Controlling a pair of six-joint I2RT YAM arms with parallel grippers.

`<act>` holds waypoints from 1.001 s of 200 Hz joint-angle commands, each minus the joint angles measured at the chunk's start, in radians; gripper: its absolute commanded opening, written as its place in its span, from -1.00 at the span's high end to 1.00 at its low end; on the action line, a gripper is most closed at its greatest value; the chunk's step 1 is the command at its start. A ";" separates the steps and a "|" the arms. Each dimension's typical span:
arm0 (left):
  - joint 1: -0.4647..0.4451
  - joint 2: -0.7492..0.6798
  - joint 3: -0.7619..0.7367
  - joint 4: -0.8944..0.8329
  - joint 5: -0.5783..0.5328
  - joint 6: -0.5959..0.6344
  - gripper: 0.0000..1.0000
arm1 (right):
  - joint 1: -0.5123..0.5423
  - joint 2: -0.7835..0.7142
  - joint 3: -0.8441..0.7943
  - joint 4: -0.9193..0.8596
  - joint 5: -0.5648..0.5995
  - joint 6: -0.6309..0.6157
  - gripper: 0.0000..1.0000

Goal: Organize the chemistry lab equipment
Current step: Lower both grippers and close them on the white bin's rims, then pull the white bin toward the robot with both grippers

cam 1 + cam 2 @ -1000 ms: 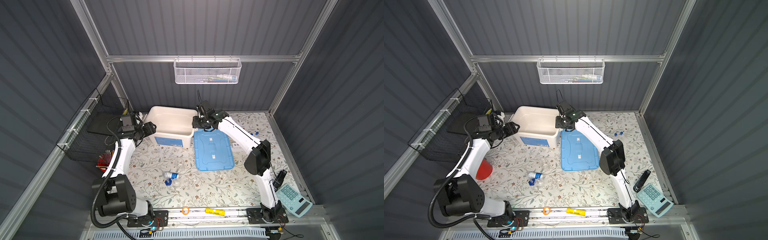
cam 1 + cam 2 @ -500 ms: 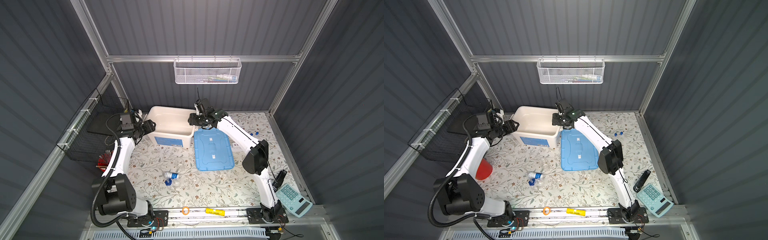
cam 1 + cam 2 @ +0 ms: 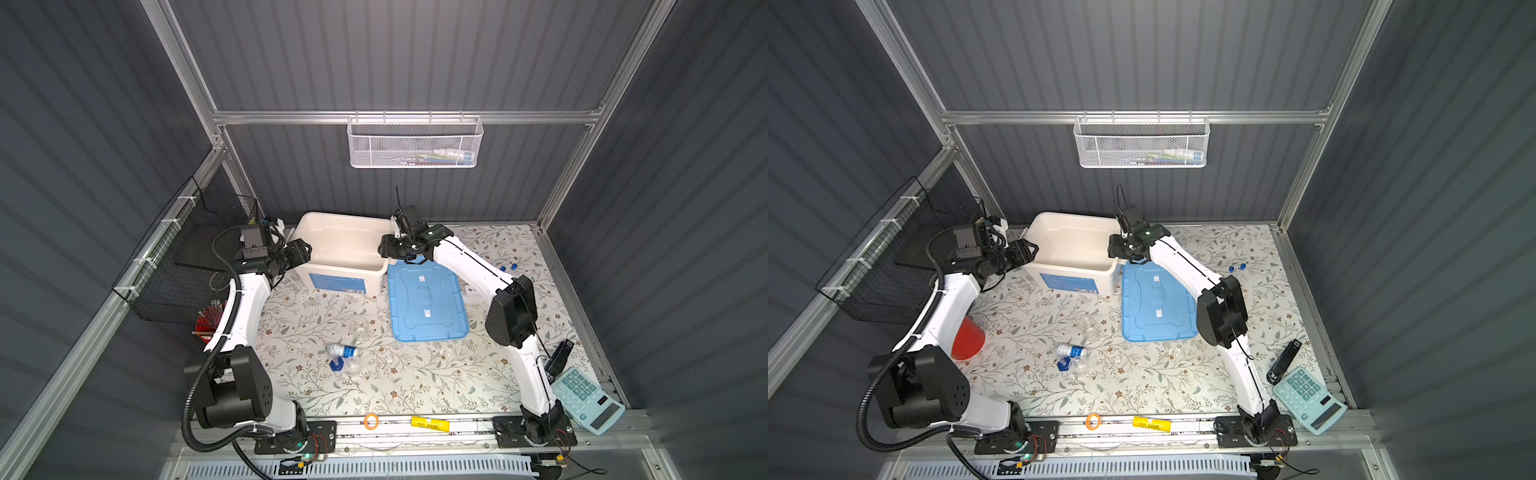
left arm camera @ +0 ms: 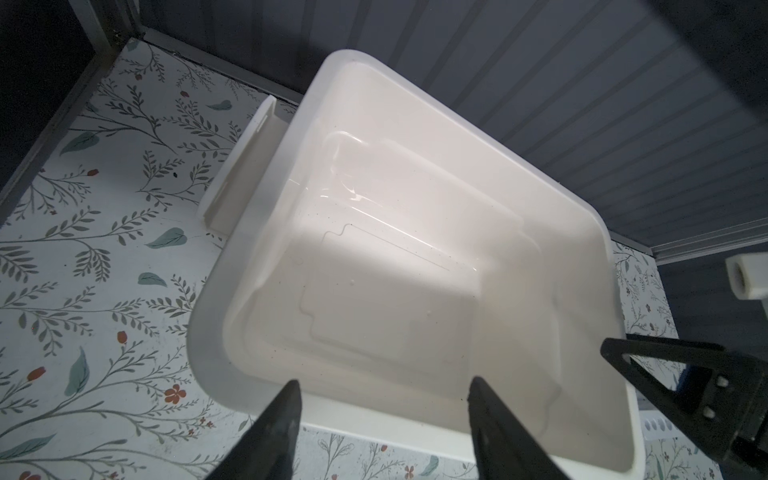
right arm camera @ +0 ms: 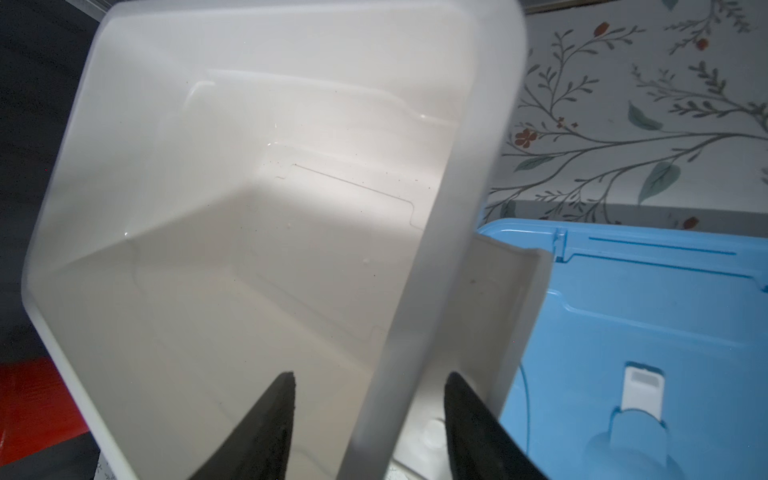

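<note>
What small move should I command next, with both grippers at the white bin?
Probably close the right gripper on the end wall of the white bin: its open jaws straddle that rim beside the blue lid. The left gripper, also open, hovers at the opposite end, gripping nothing.

I work in a small robot test cell: dark corrugated walls (image 3: 374,54) set in an aluminium frame (image 3: 399,117), my arm bases (image 3: 534,430) bolted to a metal rail (image 3: 461,424) along the floral-covered worktop (image 3: 415,386), with a white mesh basket (image 3: 415,143) and a black wire basket (image 3: 174,270) hung on the walls.
</note>
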 commanded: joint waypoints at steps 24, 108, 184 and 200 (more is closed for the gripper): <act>0.006 0.003 0.045 -0.016 0.005 0.025 -0.29 | -0.007 -0.020 0.002 0.004 -0.001 0.008 -0.17; 0.006 0.003 0.056 -0.023 0.006 0.030 -0.28 | 0.014 0.027 0.068 -0.104 0.061 -0.064 0.10; 0.006 -0.002 0.060 -0.029 0.005 0.039 -0.28 | 0.023 0.056 0.101 -0.141 0.069 -0.084 0.23; 0.006 -0.004 0.061 -0.033 0.002 0.043 -0.28 | 0.026 0.072 0.119 -0.153 0.078 -0.092 0.24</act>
